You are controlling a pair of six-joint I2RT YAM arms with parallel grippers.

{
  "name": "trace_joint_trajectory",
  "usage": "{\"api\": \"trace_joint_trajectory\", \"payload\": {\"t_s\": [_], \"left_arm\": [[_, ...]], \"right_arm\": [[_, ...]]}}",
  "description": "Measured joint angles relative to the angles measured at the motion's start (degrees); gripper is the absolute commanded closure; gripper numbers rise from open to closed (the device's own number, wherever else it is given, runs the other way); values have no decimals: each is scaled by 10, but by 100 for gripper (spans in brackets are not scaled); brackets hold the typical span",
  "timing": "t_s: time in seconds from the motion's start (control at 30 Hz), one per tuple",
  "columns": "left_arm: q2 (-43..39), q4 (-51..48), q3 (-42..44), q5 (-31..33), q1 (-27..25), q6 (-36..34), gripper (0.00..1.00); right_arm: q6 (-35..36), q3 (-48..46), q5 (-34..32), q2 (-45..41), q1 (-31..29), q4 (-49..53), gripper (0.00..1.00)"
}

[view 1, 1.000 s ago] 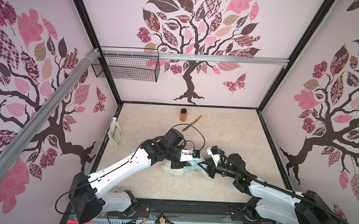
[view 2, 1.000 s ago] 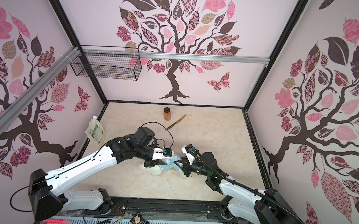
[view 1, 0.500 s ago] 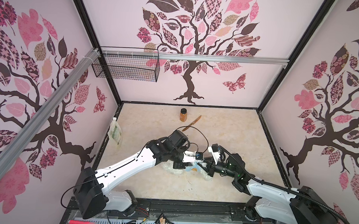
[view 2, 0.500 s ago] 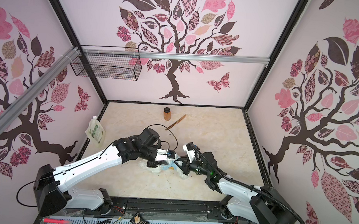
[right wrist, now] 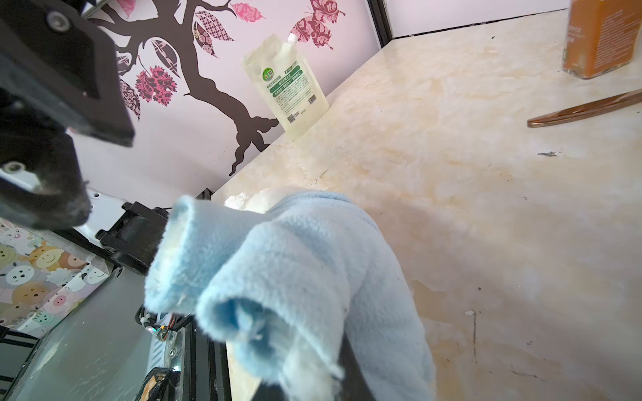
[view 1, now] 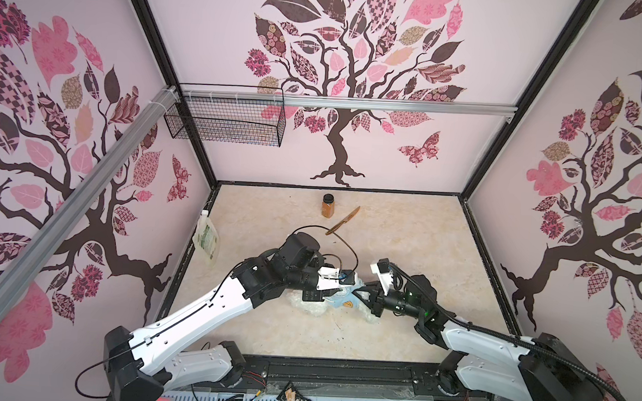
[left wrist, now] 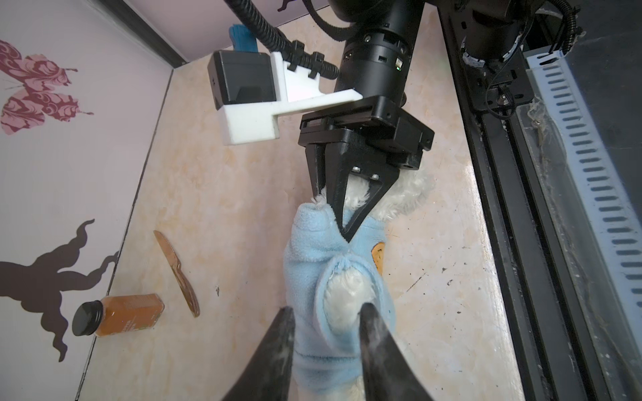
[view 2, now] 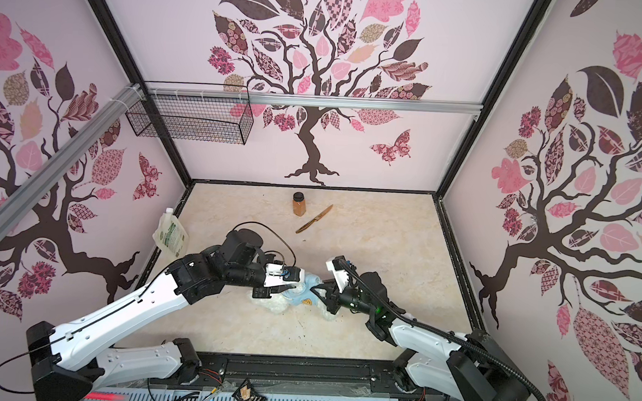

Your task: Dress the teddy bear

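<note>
In both top views the teddy bear (view 1: 312, 308) (view 2: 273, 306) lies well apart from the spice jar (view 1: 328, 206), on the side toward the arm bases, a light blue shirt (view 1: 340, 301) pulled over it; the knife (view 1: 343, 221) lies just beside the jar. In the left wrist view the right gripper (left wrist: 328, 211) pinches the shirt's hem, while the left gripper (left wrist: 326, 330) hovers clear of the shirt with fingers parted, nothing between them. In the right wrist view the shirt bunches up, the jar beyond it.
</note>
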State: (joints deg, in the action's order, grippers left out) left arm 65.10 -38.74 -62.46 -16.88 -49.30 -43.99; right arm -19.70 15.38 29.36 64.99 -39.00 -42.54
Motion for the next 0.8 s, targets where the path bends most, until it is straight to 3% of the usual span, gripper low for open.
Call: {"api": "trace_joint_trajectory", "payload": {"t_s": [0.8], "left_arm": [[88,-47,-30,51,-25,-80,71]], "right_arm": [[0,0,0,6,0,-3,100]]}}
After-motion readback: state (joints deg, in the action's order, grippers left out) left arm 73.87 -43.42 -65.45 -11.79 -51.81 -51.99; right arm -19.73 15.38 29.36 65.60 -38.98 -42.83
